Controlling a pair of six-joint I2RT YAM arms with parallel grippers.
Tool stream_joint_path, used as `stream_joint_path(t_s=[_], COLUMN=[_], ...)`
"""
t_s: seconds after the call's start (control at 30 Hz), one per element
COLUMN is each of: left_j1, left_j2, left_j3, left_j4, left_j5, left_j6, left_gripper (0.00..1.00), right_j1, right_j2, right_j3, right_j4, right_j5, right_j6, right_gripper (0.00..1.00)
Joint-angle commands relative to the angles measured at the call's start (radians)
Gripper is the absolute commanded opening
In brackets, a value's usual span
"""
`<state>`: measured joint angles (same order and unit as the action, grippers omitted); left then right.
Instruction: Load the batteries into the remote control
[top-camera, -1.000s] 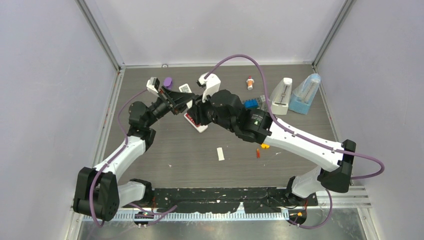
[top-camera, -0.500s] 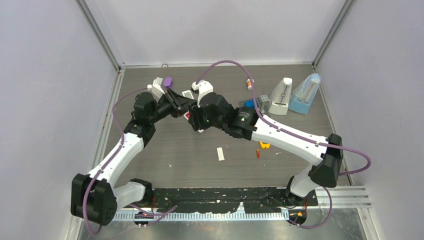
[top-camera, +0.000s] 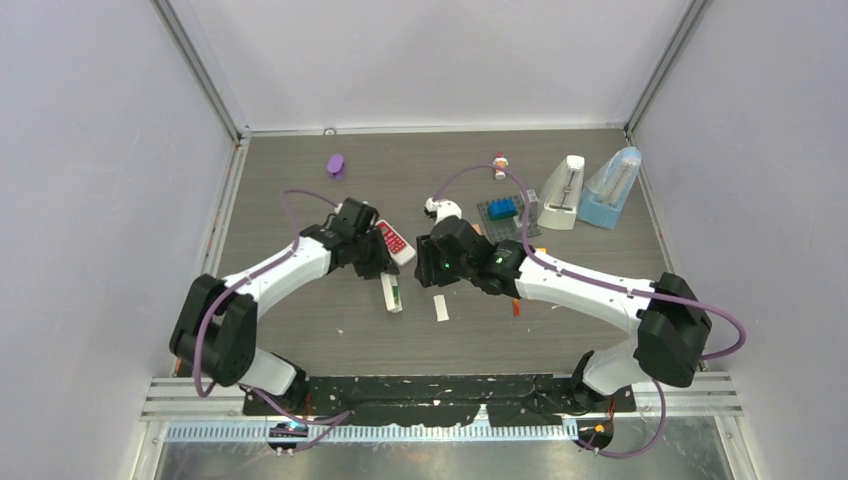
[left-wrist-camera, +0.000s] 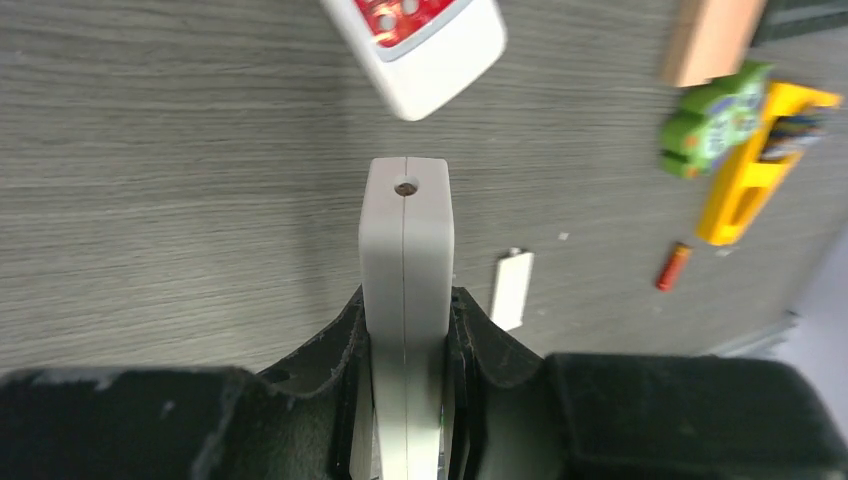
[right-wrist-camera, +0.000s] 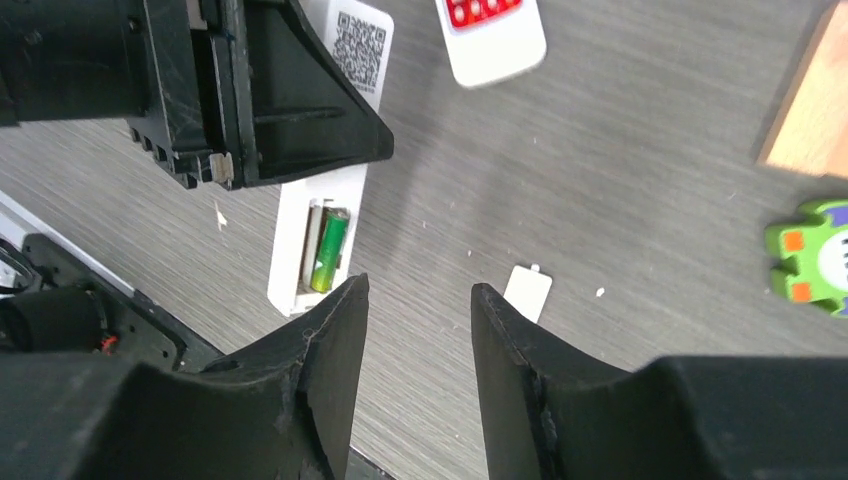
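My left gripper (left-wrist-camera: 405, 300) is shut on a white remote (left-wrist-camera: 405, 240), held on its edge low over the table; in the top view the left gripper (top-camera: 376, 264) has the remote (top-camera: 392, 294) sticking out toward the near edge. In the right wrist view the remote (right-wrist-camera: 295, 255) has its compartment open, with a green battery (right-wrist-camera: 328, 248) in it. My right gripper (right-wrist-camera: 418, 300) is open and empty, just right of the remote, and also shows in the top view (top-camera: 426, 274). A red-orange battery (top-camera: 516, 307) lies on the table to the right. The purple and dark batteries are out of view.
A second white remote with red buttons (top-camera: 397, 242) lies beside the left gripper. A white battery cover (top-camera: 441, 308) lies near the right gripper. A yellow piece (left-wrist-camera: 750, 165), green toy (left-wrist-camera: 715, 120) and wood block (left-wrist-camera: 710, 40) are to the right. A purple object (top-camera: 335, 164) and two metronomes (top-camera: 563, 193) stand at the back.
Both arms have come from the back of the table toward the middle and down. The left gripper brought the white remote with it. The right gripper has drawn back to the remote's right.
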<state>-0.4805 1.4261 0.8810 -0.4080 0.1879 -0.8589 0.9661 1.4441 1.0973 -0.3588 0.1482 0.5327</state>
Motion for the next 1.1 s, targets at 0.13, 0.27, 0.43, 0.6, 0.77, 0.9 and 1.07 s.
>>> stream_joint_path(t_s=[0.13,0.27,0.43,0.6,0.77,0.9,1.07], left_j1=[-0.121,-0.186,-0.251,-0.289,-0.289,-0.248,-0.14], left_j2=[0.15,0.21,0.306,0.378,0.406,0.297,0.147], left_j3=[0.138,0.203,0.321,0.399,0.416,0.335,0.24], left_j4=[-0.204,-0.295,-0.472,-0.615,-0.654,-0.573,-0.48], left_j5=[-0.347,-0.505,-0.688,-0.809,-0.8,-0.774,-0.718], left_j6=[0.01,-0.026,-0.095,-0.197,-0.246,-0.241,-0.191], left_gripper=[0.0,0.0,0.0,0.0,0.0,0.0,0.0], right_j1=[0.0,0.0,-0.002,-0.009,-0.024,-0.022,0.002], right_j2=[0.083,0.141,0.149,0.155,0.149,0.155,0.206], right_j3=[-0.084,-0.096,-0.138,-0.162,-0.184,-0.166,-0.114], right_j4=[0.147,0.152,0.154,0.126,0.13,0.12,0.09], right_j5=[-0.084,-0.06,-0.001,0.064,0.063,0.049,0.053], right_j6=[0.086,0.134,0.227,0.304,0.323,0.292,0.274], right_gripper=[0.44,0.42,0.41,0.4,0.4,0.4,0.42])
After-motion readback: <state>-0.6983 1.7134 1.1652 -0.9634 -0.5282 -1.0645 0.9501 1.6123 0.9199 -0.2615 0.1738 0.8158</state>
